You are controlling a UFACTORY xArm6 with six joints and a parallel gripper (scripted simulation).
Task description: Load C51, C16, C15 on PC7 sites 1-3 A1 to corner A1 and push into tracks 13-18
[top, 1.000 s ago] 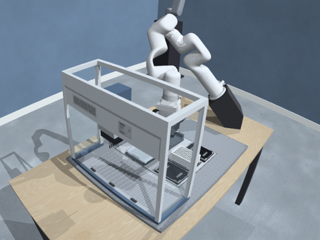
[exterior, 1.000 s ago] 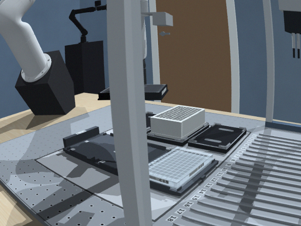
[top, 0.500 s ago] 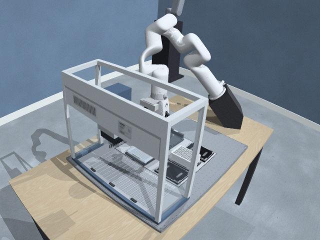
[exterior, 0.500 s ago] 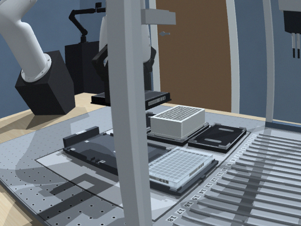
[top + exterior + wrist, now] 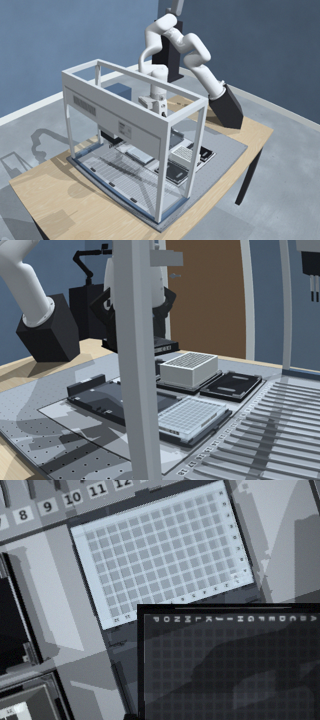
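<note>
My gripper point(image 5: 156, 317) is shut on C16 point(image 5: 161, 346), a black 384-well plate, and holds it level in the air over the handle half of the carrier PC7 point(image 5: 108, 400); a frame post hides part of the fingers. In the wrist view C16 point(image 5: 230, 662) fills the lower right. C15 point(image 5: 191, 418), a clear 96-well plate, sits on the carrier's site farthest from the handle point(image 5: 86, 384); it also shows in the wrist view point(image 5: 160, 555). C51 point(image 5: 188, 366), a white deep-well block, stands in its nest.
An empty black nest point(image 5: 232, 385) lies beside C51, next to the apron numbers point(image 5: 206, 449). The loading rails point(image 5: 266, 420) run to the right. The instrument's white frame post point(image 5: 136, 369) stands in front, and a pipetting head point(image 5: 311, 263) hangs at the upper right.
</note>
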